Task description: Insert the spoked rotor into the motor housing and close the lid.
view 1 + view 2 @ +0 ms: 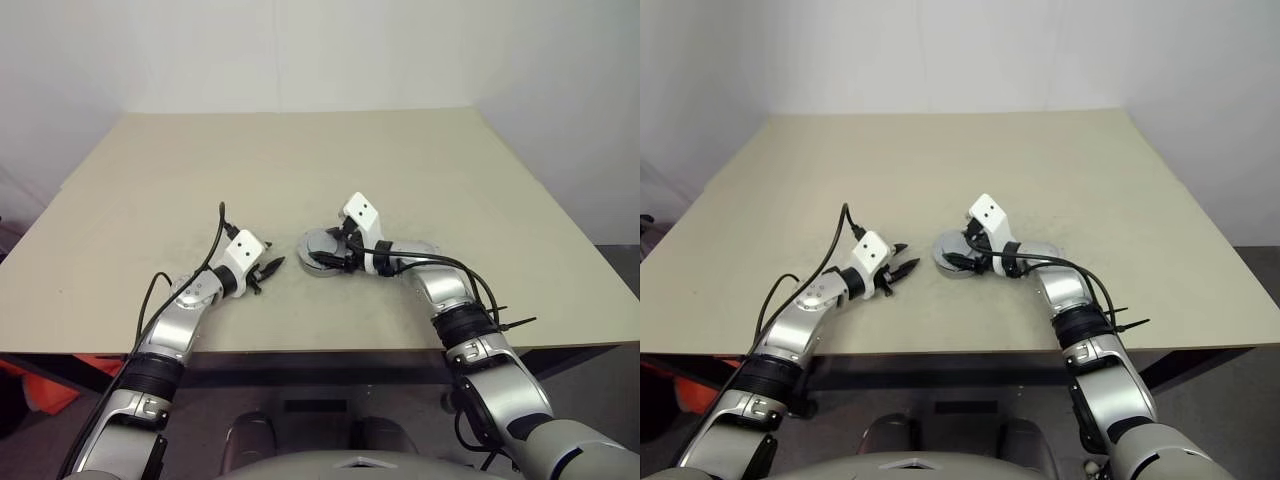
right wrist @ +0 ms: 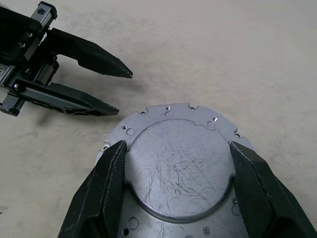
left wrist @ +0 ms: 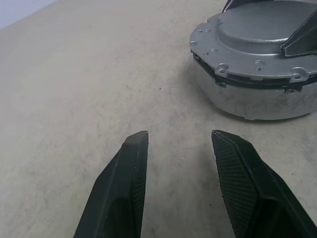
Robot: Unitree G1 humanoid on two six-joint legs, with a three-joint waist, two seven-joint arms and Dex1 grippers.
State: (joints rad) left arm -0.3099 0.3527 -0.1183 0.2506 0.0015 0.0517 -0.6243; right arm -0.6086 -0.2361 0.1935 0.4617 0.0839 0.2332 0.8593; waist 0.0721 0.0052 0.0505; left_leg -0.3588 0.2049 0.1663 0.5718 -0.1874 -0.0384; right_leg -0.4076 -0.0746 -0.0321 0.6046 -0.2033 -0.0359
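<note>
Left eye view: the motor housing (image 1: 322, 250) is seen on the table (image 1: 300, 160), near the middle of its width and nearer the front edge than the back, well away from every corner. It is round, so no long axis can be given; it lies flat, its broad face turned upward.

The lid (image 2: 181, 166) is seated on top of the housing — a matte grey disc with a low scratched dome and a flange of small screw holes. In the left wrist view a dark seam is visible between the lid (image 3: 257, 42) and the shiny housing wall (image 3: 262, 101) below it. Windings and spoked rotor are hidden under the lid; whether the rotor is inside cannot be told.

Right gripper (image 2: 178, 151): jaws spread wide, one black finger (image 2: 106, 183) on each side of the dome, above the flange. Both fingers touch the dome; the lid is gripped. In the head views part of the housing is covered by this gripper and its cable.

Left gripper (image 3: 181, 139): jaws apart with nothing between them, hovering low over bare table, just beside the housing on the robot's left — fingertips pointing toward it, not touching. The housing is cut off at the edge of the left wrist view.
</note>
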